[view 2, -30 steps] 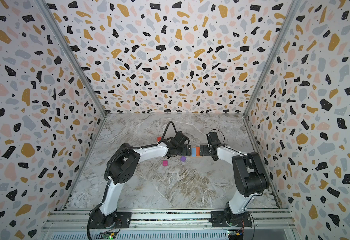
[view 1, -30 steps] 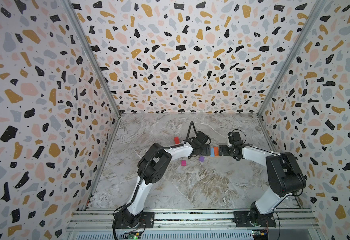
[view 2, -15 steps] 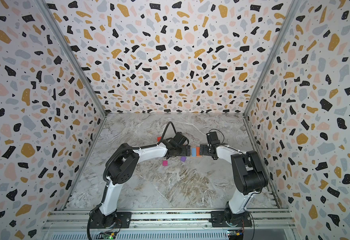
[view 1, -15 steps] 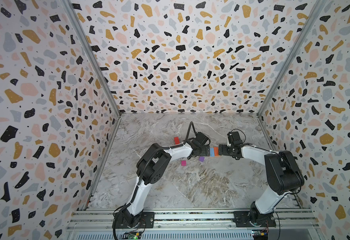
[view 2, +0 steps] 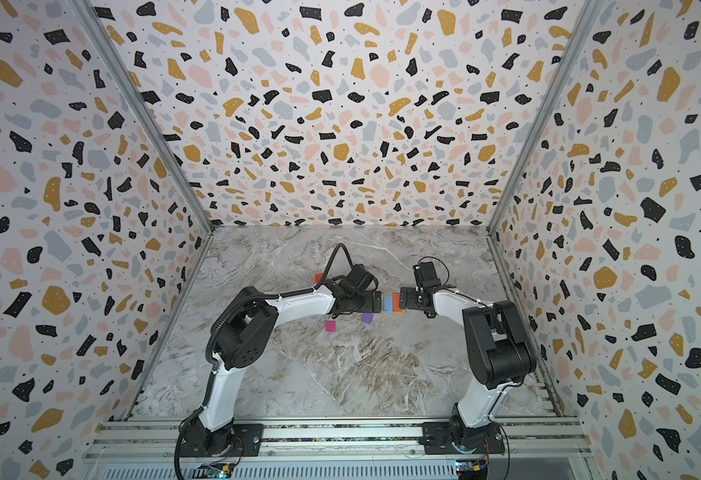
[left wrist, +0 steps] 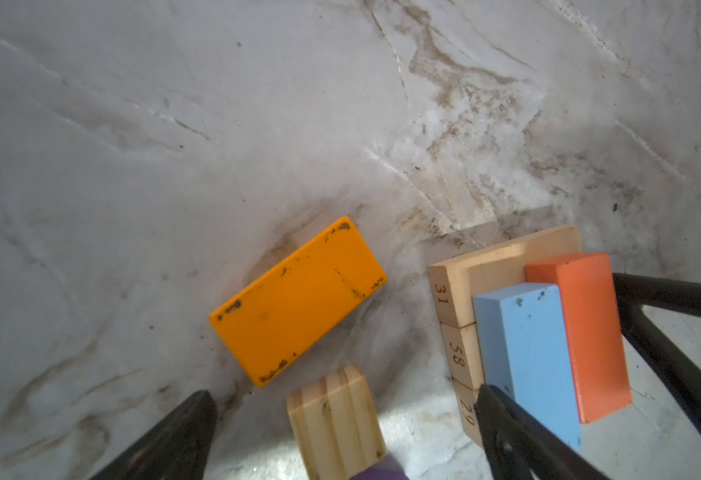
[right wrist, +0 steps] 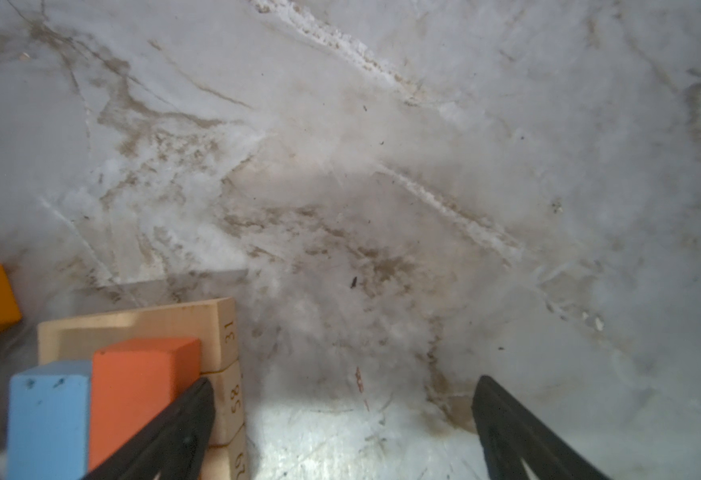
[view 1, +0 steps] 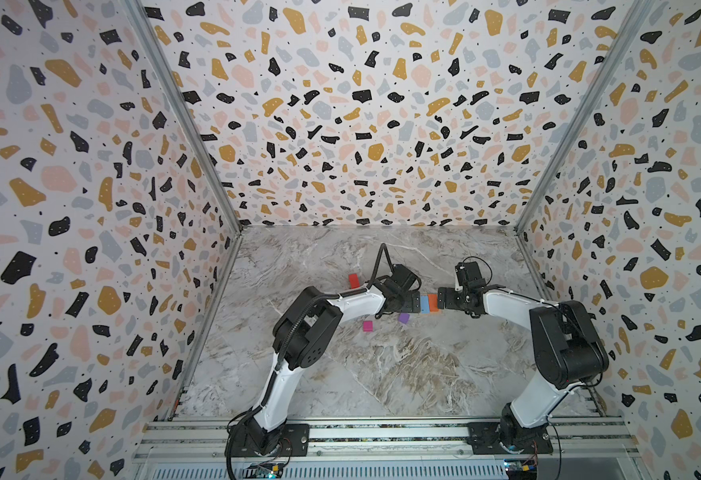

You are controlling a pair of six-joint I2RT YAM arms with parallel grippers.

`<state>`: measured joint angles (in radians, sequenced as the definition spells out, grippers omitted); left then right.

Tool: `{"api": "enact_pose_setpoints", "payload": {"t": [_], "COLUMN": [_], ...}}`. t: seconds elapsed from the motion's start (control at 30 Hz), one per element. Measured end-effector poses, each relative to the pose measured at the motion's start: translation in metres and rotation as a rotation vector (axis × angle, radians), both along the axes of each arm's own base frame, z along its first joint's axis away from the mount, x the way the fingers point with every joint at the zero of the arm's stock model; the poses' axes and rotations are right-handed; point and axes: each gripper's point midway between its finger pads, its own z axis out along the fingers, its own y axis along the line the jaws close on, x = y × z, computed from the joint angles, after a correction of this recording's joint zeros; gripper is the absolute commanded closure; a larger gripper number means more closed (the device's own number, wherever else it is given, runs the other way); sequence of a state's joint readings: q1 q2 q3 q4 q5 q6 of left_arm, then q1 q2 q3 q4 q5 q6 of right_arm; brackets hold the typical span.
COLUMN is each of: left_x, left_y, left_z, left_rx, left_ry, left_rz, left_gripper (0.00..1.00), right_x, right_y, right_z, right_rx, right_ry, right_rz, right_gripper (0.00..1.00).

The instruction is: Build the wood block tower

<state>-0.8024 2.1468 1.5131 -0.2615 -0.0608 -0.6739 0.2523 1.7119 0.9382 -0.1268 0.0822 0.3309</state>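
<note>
tan base laid, second layer going on

red block (view 1: 353,280) and magenta cube (view 1: 367,325) lie loose on the bench (view 1: 382,374), back along the arm from the left pincer (left wrist: 344,395). that pincer is spread wide and pinches nothing. a tan cube (left wrist: 336,424) sits untouched between its fingers (left wrist: 174,436), a purple cube (view 1: 403,318) lies just behind that cube toward the wrist, and a yellow-orange slab (left wrist: 298,299) lies flat just ahead. the finger nearer the tower (view 1: 427,304) lies alongside the blue block (left wrist: 527,353); whether it touches i cannot tell. the tower stands between the two pincers: three tan bars (left wrist: 456,328) side by side, with the blue block and a red-orange block (left wrist: 589,332) across them, touching each other. the right pincer (right wrist: 345,384) is spread and empty, one finger alongside the red-orange block.

my reading: the second layer looks part laid, and both pincers flank it as if squaring it. next, both should back straight off without dragging the pair. the left pincer could then close on the tan cube or the slab, which calls for a centred grip and a level lift.
</note>
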Motion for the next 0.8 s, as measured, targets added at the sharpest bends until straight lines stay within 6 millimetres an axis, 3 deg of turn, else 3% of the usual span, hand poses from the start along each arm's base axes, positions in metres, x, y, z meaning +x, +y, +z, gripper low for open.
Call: {"api": "enact_pose_setpoints", "payload": {"t": [0.8], "left_x": [-0.0088], "left_y": [-0.0034], "left_z": [-0.0007], "left_rx": [-0.002], "left_ry": [0.011], "left_rz": [-0.019], "left_gripper": [0.0], "right_x": [0.0061], "right_y": [0.0], "right_z": [0.0033], "right_rx": [0.004], "right_ry": [-0.009], "right_rz": [-0.005], "right_gripper": [0.02]}}
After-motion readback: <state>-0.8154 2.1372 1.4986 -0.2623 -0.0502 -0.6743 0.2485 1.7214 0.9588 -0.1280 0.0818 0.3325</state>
